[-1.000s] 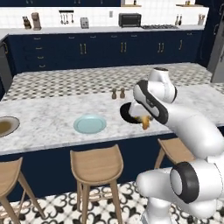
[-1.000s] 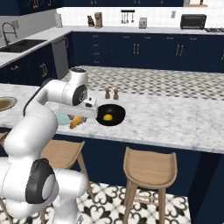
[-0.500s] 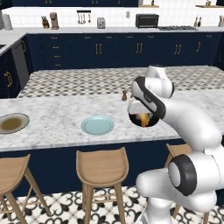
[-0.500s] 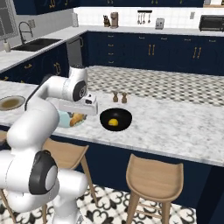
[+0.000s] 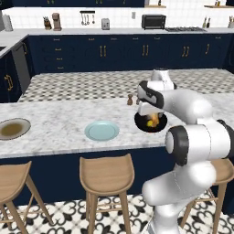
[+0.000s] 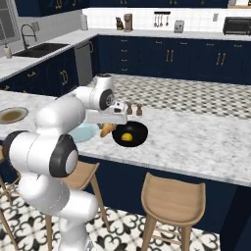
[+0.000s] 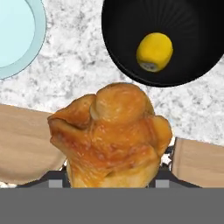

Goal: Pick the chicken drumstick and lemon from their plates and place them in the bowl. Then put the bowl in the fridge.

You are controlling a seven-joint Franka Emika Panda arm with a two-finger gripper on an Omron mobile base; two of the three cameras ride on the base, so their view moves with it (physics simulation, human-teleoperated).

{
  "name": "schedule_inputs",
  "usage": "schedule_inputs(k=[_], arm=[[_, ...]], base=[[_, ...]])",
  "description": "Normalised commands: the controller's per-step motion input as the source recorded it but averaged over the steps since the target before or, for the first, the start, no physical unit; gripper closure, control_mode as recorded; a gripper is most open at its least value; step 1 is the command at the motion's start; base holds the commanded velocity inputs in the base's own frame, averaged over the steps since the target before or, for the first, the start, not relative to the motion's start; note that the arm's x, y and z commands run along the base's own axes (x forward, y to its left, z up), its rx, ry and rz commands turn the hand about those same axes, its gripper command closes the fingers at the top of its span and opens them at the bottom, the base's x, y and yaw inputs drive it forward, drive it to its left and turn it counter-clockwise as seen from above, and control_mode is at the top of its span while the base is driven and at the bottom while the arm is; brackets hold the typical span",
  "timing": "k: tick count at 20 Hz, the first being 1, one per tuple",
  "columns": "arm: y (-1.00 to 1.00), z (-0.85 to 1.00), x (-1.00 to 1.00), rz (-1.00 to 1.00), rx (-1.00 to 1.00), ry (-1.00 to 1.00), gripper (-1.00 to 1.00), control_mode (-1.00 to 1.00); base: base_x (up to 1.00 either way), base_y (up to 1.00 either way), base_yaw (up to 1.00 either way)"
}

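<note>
- Golden-brown and glossy, the chicken drumstick (image 7: 110, 138) sits pinched in the gripper (image 6: 107, 129), which holds it in the air above the marble counter (image 6: 196, 139).
- Its jaws are clamped on the meat, one on each side; the finger tips themselves are hidden behind it in the hand view.
- From the right base view the drumstick hangs just beside the near-left rim of the black bowl (image 6: 139, 131), not yet over it.
- From the left base view it looks closer to being over the bowl's edge, so I cannot say exactly how much it overlaps.
- Already in the bowl lies the lemon (image 7: 154, 52), so half of the loading looks done.
- Off to the side the light blue plate (image 5: 102, 131) lies bare on the counter, and the grey plate (image 5: 12, 128) is well apart at the far end.
- The step in hand looks like carrying the drumstick to the bowl.
- Next, I'd judge, the arm needs to shift the meat across the rim until it is above the bowl's middle, lower a little, then spread the jaws beside the lemon.
</note>
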Motion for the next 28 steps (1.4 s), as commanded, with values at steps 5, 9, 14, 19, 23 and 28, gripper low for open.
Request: schedule_inputs(k=[5,9,14,19,23,28], arm=[[-0.68,-0.19,0.64,0.0,0.02,0.01,1.0,-1.0],[-0.36,-0.23,0.73,0.0,0.03,0.15,1.0,-1.0],[-0.19,-0.32,0.81,0.04,0.0,0.11,1.0,-1.0],[-0.14,-0.39,0.48,0.14,0.0,0.01,1.0,-1.0],[-0.21,-0.46,0.04,0.12,0.0,0.02,1.0,-1.0],[-0.04,-0.35,0.24,0.07,0.0,0.0,1.0,-1.0]], base=[[0.0,0.0,0.0],[0.0,0.0,0.0],[0.0,0.0,0.0],[0.0,0.0,0.0],[0.0,0.0,0.0],[0.0,0.0,0.0]])
